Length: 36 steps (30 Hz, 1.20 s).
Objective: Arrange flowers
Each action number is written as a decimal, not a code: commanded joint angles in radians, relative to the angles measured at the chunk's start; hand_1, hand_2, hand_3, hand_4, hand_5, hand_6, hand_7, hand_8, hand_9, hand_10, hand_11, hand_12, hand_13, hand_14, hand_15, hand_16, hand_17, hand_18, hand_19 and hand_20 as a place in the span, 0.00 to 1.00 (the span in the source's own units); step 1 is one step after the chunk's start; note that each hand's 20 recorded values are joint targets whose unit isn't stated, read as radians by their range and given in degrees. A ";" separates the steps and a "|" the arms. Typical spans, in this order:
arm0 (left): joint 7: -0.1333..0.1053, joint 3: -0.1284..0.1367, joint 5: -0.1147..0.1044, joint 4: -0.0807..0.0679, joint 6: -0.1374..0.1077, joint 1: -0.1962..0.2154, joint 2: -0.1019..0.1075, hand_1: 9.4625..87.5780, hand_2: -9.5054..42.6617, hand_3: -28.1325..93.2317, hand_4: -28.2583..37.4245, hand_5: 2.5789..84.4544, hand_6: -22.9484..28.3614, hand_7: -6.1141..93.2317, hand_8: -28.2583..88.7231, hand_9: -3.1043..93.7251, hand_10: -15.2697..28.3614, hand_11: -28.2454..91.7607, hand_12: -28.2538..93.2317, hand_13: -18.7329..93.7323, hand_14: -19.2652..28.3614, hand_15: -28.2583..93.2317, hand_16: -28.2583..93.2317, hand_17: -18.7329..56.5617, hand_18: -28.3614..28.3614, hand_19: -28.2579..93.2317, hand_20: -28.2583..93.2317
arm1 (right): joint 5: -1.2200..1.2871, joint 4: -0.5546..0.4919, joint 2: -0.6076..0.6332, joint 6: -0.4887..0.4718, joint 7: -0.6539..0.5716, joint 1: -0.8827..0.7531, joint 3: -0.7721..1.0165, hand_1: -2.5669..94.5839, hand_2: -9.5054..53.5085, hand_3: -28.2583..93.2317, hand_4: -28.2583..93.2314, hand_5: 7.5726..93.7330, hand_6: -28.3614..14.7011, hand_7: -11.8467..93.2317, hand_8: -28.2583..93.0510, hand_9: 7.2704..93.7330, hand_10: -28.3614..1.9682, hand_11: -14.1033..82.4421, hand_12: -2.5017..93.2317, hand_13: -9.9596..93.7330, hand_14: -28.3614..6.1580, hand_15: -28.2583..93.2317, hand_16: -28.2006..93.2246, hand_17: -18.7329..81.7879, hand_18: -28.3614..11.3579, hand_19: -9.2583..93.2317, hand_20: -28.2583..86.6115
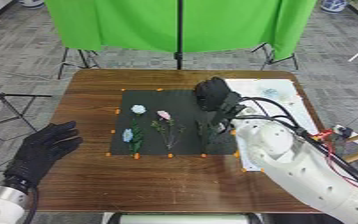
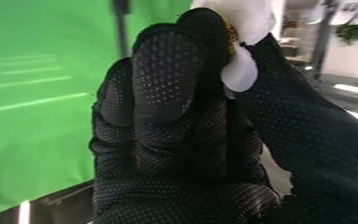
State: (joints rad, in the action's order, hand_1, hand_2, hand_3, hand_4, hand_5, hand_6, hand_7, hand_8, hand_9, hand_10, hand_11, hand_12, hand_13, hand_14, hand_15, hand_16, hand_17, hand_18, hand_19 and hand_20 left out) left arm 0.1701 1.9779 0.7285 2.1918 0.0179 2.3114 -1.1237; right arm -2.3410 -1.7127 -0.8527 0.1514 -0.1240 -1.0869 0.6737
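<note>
over the far right part of the dark mat (image 1: 177, 98), the right hand (image 1: 214, 94) is pinching a white flower (image 2: 239, 71) with a yellow centre, its thumb and fingers clamping together on the petals. a green leafy stem (image 1: 204, 134) is showing on the mat just on the near side of that hand; whether it is belonging to the pinched flower, i cannot tell. at the mat's left side, a pale flower (image 1: 138, 109) is lying beyond a blue flower (image 1: 128, 134), and a pink flower (image 1: 164, 115) is lying to their right, its thin stems spreading toward the near edge. over the brown table's (image 1: 158, 185) left edge, the left hand (image 1: 44, 149) is holding its fingers straight and slightly apart. beside the mat, a white sheet (image 1: 246, 86) is lying partly behind the right arm.
</note>
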 commanded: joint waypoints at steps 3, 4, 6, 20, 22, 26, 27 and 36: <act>0.012 -0.009 0.001 -0.008 0.002 0.004 0.006 0.22 0.30 0.83 0.00 0.47 0.59 0.31 0.14 0.39 0.71 0.52 0.35 0.41 0.79 0.65 0.17 0.16 0.92 0.75 0.20 | -0.028 0.070 -0.089 -0.043 -0.013 0.025 -0.056 0.55 0.00 0.93 0.00 0.77 0.68 0.56 0.11 0.97 0.83 0.31 0.51 0.91 0.85 0.59 0.57 0.53 0.33 0.84 0.61; 0.012 -0.010 0.002 -0.008 0.002 0.002 0.006 0.22 0.30 0.83 0.00 0.47 0.59 0.31 0.14 0.39 0.71 0.52 0.35 0.41 0.79 0.65 0.17 0.16 0.92 0.75 0.20 | -0.029 0.077 -0.095 -0.043 -0.013 0.031 -0.063 0.55 0.00 0.93 0.00 0.77 0.68 0.56 0.11 0.97 0.83 0.31 0.51 0.91 0.85 0.59 0.57 0.53 0.33 0.84 0.61; 0.016 -0.011 0.002 -0.010 0.003 -0.001 0.006 0.22 0.30 0.83 0.00 0.47 0.59 0.31 0.14 0.39 0.71 0.52 0.35 0.41 0.79 0.65 0.17 0.16 0.92 0.75 0.20 | -0.043 0.091 -0.109 -0.046 -0.016 0.036 -0.069 0.55 0.00 0.93 0.00 0.77 0.68 0.56 0.11 0.97 0.83 0.31 0.51 0.91 0.85 0.59 0.57 0.53 0.33 0.84 0.61; 0.014 -0.016 0.003 -0.012 0.005 -0.008 0.008 0.22 0.30 0.83 0.00 0.47 0.58 0.31 0.14 0.39 0.71 0.52 0.35 0.41 0.79 0.65 0.17 0.16 0.92 0.75 0.20 | -0.124 0.173 -0.166 -0.085 -0.015 0.073 -0.117 0.55 0.00 0.93 0.00 0.76 0.70 0.56 0.11 0.96 0.84 0.30 0.50 0.90 0.85 0.59 0.57 0.52 0.33 0.84 0.61; 0.016 -0.016 0.003 -0.013 0.007 -0.009 0.008 0.22 0.30 0.83 0.00 0.47 0.58 0.31 0.14 0.39 0.71 0.52 0.35 0.41 0.79 0.65 0.17 0.16 0.92 0.75 0.20 | -0.131 0.176 -0.171 -0.100 -0.013 0.071 -0.116 0.54 0.00 0.92 0.00 0.76 0.70 0.56 0.12 0.96 0.85 0.30 0.50 0.90 0.85 0.60 0.57 0.52 0.33 0.84 0.61; 0.017 -0.015 0.004 -0.012 0.005 -0.008 0.005 0.22 0.30 0.83 0.00 0.47 0.59 0.31 0.14 0.39 0.71 0.52 0.35 0.41 0.79 0.65 0.17 0.16 0.92 0.75 0.20 | -0.133 0.168 -0.174 -0.120 -0.013 0.063 -0.111 0.52 0.00 0.91 0.00 0.74 0.73 0.53 0.12 0.95 0.85 0.28 0.48 0.88 0.84 0.60 0.56 0.51 0.32 0.83 0.61; 0.018 -0.016 0.004 -0.014 0.005 -0.011 0.006 0.22 0.30 0.83 0.00 0.47 0.59 0.31 0.14 0.39 0.71 0.52 0.35 0.41 0.79 0.65 0.17 0.16 0.92 0.75 0.20 | -0.131 0.166 -0.174 -0.121 -0.014 0.062 -0.111 0.52 0.00 0.91 0.00 0.73 0.73 0.51 0.12 0.95 0.85 0.28 0.48 0.88 0.83 0.60 0.56 0.50 0.32 0.83 0.61; 0.018 -0.018 0.004 -0.014 0.000 -0.013 0.005 0.22 0.31 0.83 0.00 0.47 0.58 0.31 0.14 0.39 0.71 0.52 0.35 0.41 0.79 0.65 0.17 0.16 0.92 0.75 0.20 | -0.053 0.157 -0.188 -0.109 -0.014 0.053 -0.090 0.38 0.04 0.93 0.00 0.68 0.74 0.36 0.14 0.87 0.74 0.45 0.30 0.86 0.77 0.65 0.47 0.49 0.31 0.83 0.62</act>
State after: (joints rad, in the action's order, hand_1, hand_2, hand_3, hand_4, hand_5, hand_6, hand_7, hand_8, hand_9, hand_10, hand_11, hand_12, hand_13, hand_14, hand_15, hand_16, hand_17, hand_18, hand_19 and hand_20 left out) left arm 0.1774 1.9662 0.7285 2.1860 0.0186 2.2928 -1.1109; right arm -2.4445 -1.5396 -1.0259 0.0349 -0.1340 -1.0294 0.5658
